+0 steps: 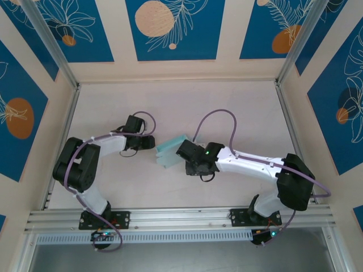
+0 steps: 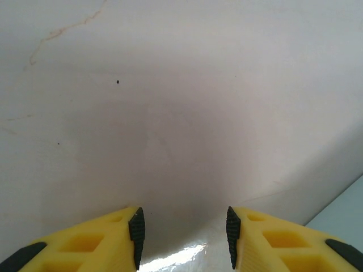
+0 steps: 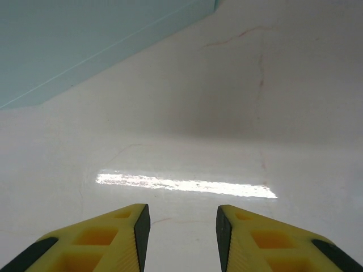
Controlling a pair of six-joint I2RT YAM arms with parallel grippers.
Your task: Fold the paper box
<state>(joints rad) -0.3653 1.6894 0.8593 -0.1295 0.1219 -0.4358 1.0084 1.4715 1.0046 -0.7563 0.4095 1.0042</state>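
Lying on the white tabletop (image 1: 170, 102) between the arms, the pale-blue paper box (image 1: 170, 152) is resting unheld; the left fingers (image 2: 96, 243) and right fingers (image 3: 96, 243) are standing spread, empty. A one-sided push is probably going to slide or crumple this thin card.

top camera overhead, looking down; wrist cameras low over table (image 2: 170, 85), both catching paper box (image 3: 85, 45).

Tabletop (image 1: 170, 102): pale off-white, somewhat glossy, with faint brownish hairline marks (image 3: 261, 62) and a few dark specks (image 2: 117, 81). A bright strip of glare (image 3: 187, 186) lies across it. Cream walls (image 1: 228, 34) on three sides carry blue panels (image 1: 193, 34) printed with white leaves and orange discs. Aluminium posts (image 1: 49, 42) stand at the back corners. A slotted aluminium rail (image 1: 181, 218) runs along the near edge.
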